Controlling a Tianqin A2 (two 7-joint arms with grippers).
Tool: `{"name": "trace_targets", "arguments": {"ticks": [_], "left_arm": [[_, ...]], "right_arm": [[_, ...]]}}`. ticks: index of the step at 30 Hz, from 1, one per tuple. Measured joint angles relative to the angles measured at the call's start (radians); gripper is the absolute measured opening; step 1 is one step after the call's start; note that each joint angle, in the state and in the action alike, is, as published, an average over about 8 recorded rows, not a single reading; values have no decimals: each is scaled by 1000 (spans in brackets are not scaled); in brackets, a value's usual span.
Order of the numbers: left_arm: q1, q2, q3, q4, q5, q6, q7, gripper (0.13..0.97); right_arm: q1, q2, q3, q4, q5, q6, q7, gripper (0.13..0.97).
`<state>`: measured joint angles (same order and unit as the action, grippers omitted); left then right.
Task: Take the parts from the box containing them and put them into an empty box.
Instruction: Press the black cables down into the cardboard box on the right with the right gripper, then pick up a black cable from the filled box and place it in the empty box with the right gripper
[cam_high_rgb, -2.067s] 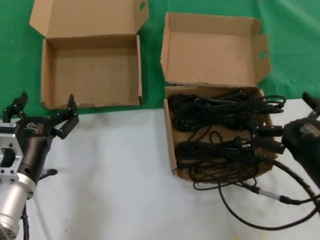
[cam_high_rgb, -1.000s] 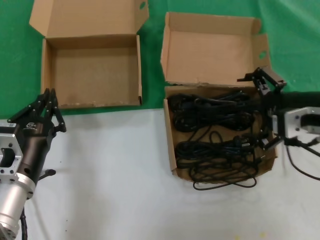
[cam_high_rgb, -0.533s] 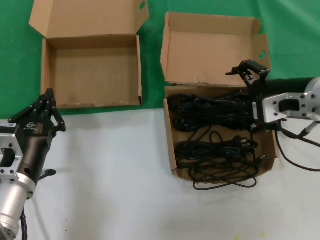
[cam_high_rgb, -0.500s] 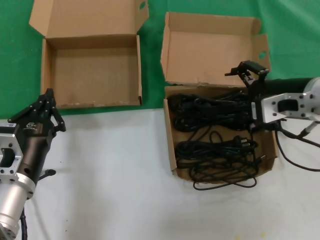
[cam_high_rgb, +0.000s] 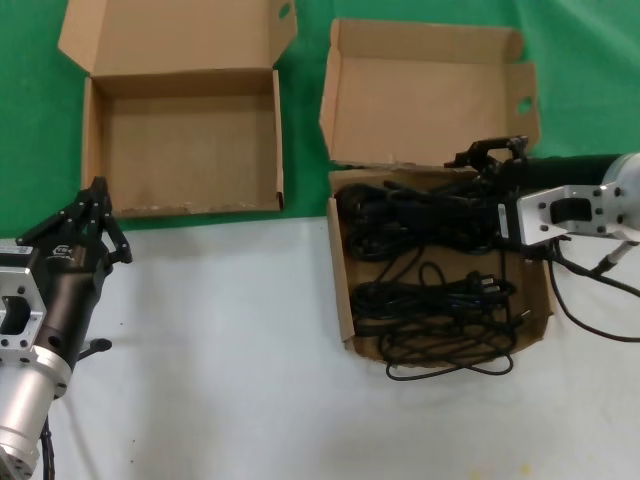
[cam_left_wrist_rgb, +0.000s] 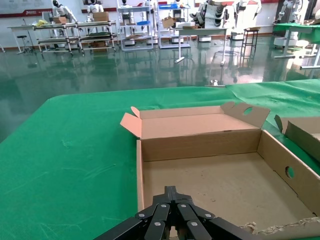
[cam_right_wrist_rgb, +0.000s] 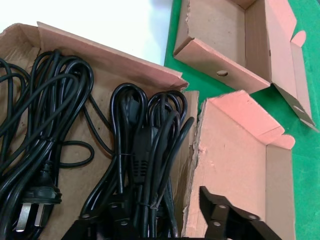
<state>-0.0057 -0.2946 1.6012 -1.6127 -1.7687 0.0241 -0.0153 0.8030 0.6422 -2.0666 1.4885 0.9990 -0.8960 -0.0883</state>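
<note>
Right of centre in the head view: box containing the parts (cam_high_rgb: 345, 290), brown cardboard, open, sitting on the white counter (cam_high_rgb: 220, 350) with its rear edge at the green cloth (cam_high_rgb: 30, 120). Lid raised behind it, ragged along the hinge; one side wing (cam_high_rgb: 522, 103) with a round hole, upper right.

Contents: the parts (cam_high_rgb: 430, 260), black power cords in looped bundles. One bundle lies across the rear of the box, a second across the front with a plug (cam_high_rgb: 487, 288) showing; a loop spills over the front edge onto the counter.

Right gripper (cam_high_rgb: 492, 160): reaching in from the right edge of the frame, low over the rear bundle at the box's far right corner, close to the raised lid. Jaws appear spread; nothing seen held. The right wrist view shows one dark finger (cam_right_wrist_rgb: 220, 210) beside the torn hinge wall and the cords directly below. A black cable (cam_high_rgb: 590, 325) trails from this arm across the counter, lower right.

Upper left: an empty box (cam_high_rgb: 95, 130), brown cardboard, shallow, on the green cloth, flat lid open behind it with a small oval hole (cam_high_rgb: 284, 11) near its corner. Well apart from the cords; only a strip of cloth lies between the two boxes.

Left gripper (cam_high_rgb: 88, 215): lower left, parked over the counter's edge just in front of the empty box, jaws closed together, holding nothing.
</note>
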Motion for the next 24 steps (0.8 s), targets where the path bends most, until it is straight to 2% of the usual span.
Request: {"name": "trace_targets", "arguments": {"ticks": [1, 9, 18, 24], "left_arm": [[0, 0, 0, 0, 0, 0, 0, 145], [0, 0, 0, 0, 0, 0, 0, 145], [0, 0, 0, 0, 0, 0, 0, 145], [0, 0, 0, 0, 0, 0, 0, 145]], "right_arm": [[-2, 0, 1, 3, -1, -1, 2, 584], [-17, 3, 12, 21, -6, -8, 12, 379], [-33, 23, 26, 69, 6, -37, 35, 240], [-49, 69, 55, 161, 34, -75, 72, 233]]}}
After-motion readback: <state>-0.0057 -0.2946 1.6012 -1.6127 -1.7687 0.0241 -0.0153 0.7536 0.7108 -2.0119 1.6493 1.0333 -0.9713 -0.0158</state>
